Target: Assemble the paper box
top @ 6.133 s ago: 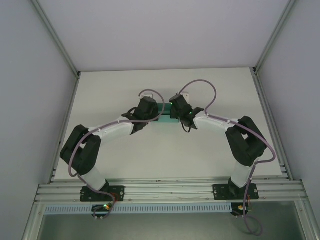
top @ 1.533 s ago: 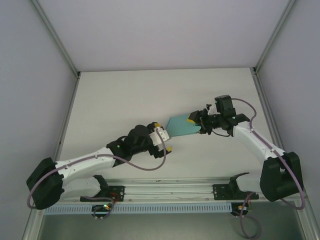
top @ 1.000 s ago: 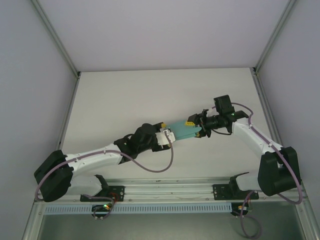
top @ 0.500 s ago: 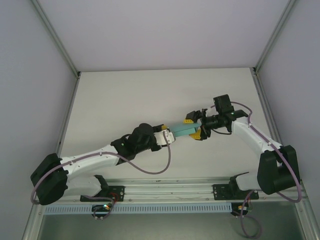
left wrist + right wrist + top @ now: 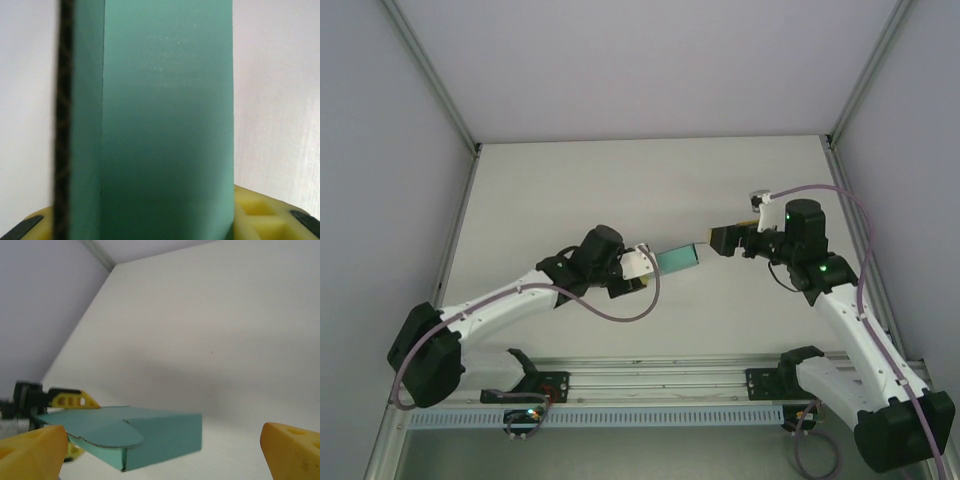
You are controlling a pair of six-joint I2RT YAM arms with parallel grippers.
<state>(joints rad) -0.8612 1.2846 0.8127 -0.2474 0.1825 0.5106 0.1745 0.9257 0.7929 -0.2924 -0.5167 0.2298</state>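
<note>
**Centre of the top view.** The teal paper box [image 5: 677, 260], a partly folded card shell, was clamped at its left end by the left end effector [image 5: 650, 268] and appeared to be raised off the surface [image 5: 570, 190]. The right end effector [image 5: 718, 240] hung near the box's free end, jaws wide and empty. The card was judged light, thin and easily creased. It was best gripped across a folded edge, not by the loose rounded flap [image 5: 112, 436]. The surface was plain white, enclosed by pale wall panels [image 5: 650, 60].

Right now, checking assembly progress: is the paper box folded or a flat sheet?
Folded: the paper box shows a top face, a side wall and a curved tab.
</note>
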